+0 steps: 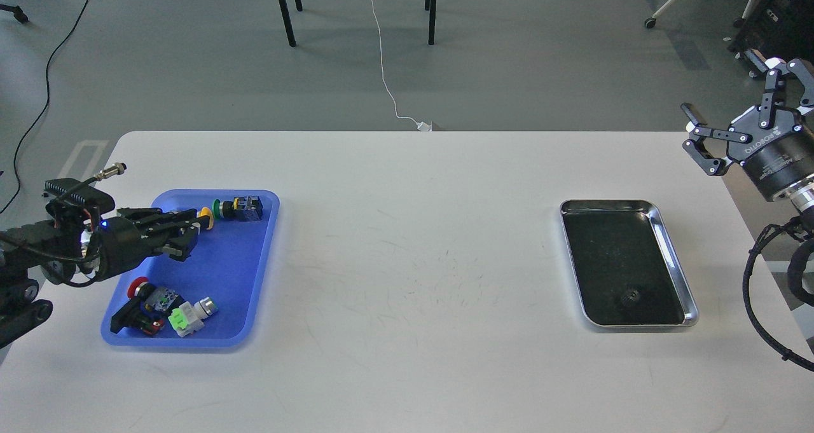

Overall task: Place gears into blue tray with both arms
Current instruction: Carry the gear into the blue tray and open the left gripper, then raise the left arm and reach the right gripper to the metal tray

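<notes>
One gear (629, 296), a tiny black toothed disc, lies near the front end of the silver metal tray (675, 261) on the right. The blue tray (238, 274) sits at the left of the white table. My left gripper (191, 229) hovers over the blue tray's back left part, fingers drawn together and pointing right. Anything pinched between them is too dark to make out. My right gripper (722, 89) is raised beyond the table's right edge, above and behind the silver tray, its fingers spread wide with nothing in them.
Colourful push-button switches lie in the blue tray: a yellow and green pair (232, 209) at the back, and a red and light-green cluster (162, 309) at the front. The white table (413, 261) spans the space between the two trays. Chair legs and cables are on the floor behind.
</notes>
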Robot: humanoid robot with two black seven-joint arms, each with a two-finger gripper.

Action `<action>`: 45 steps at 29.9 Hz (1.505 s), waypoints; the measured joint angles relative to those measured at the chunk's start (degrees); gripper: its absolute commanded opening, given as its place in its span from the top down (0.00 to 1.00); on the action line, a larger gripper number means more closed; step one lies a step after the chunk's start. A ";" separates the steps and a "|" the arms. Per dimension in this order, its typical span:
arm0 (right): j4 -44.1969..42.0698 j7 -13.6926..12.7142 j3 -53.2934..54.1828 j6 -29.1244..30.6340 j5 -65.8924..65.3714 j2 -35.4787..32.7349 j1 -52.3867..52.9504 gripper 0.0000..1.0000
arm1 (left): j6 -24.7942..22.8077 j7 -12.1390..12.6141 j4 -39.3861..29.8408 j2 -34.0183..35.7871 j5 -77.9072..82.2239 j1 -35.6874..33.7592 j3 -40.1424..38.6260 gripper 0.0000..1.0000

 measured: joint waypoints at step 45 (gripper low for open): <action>5.73 -7.89 -14.29 0.00 -50.55 -11.95 26.00 0.03 | -11.93 9.50 10.56 -27.99 -100.19 -16.86 -26.80 0.02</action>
